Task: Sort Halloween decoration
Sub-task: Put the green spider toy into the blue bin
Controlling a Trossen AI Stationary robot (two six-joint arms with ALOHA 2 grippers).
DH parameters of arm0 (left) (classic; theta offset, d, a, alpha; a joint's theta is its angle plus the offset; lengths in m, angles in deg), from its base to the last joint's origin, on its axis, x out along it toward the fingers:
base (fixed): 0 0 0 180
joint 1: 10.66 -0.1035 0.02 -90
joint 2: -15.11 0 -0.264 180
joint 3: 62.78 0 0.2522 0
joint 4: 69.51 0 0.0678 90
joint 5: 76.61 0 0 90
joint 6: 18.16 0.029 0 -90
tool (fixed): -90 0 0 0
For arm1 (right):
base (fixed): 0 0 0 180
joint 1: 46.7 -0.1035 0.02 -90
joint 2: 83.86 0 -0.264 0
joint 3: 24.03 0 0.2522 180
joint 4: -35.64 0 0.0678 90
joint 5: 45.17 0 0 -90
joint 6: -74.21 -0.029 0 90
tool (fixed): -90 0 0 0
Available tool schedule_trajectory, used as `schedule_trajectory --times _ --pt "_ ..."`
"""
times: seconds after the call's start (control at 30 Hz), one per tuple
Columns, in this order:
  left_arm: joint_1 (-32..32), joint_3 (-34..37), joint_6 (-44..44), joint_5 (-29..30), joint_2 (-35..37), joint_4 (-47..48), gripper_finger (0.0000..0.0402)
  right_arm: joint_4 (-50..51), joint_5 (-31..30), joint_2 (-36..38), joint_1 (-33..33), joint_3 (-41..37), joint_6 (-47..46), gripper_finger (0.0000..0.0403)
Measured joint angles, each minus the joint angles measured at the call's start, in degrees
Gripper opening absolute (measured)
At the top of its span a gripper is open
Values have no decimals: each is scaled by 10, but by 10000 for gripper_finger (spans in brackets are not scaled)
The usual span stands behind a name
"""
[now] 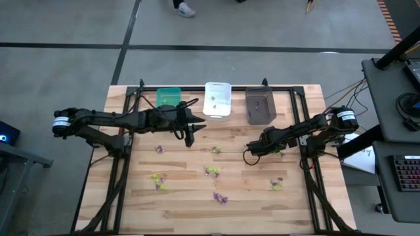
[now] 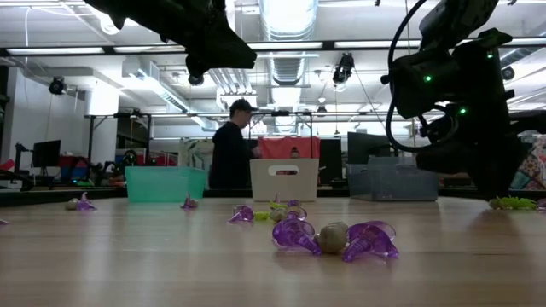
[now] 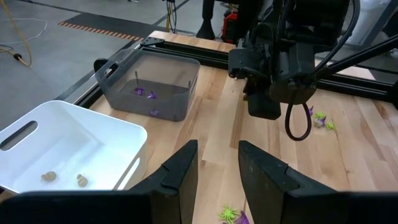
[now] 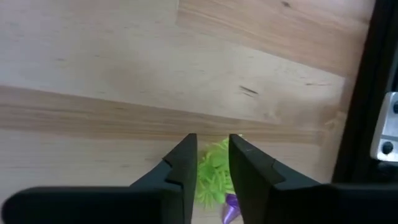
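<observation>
Three bins [image 1: 217, 99] in row at table's [image 1: 177, 206] far edge; trinkets [image 1: 211, 172] scattered before them.

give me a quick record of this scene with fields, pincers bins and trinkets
left pincer: raised over the table near the white bin, jaws apart, nothing between them
right pincer: down at the table, jaws either side of a yellow-green trinket
green bin: far edge, leftmost
white bin: middle, two greyish trinkets inside
grey bin: purple trinkets inside
table: purple and yellow-green trinkets scattered
</observation>
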Motion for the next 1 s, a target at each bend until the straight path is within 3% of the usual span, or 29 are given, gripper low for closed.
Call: schedule_trajectory --times 0.3,0.7,1.0 --pt "0 0 0 0 0 0 98 -14 0 0 0 0 16 13" --pt "0 0 0 0 0 -4 98 -15 -9 0 -1 2 29 9" --pt "0 0 0 0 0 -4 98 -24 -48 1 -4 45 65 9"
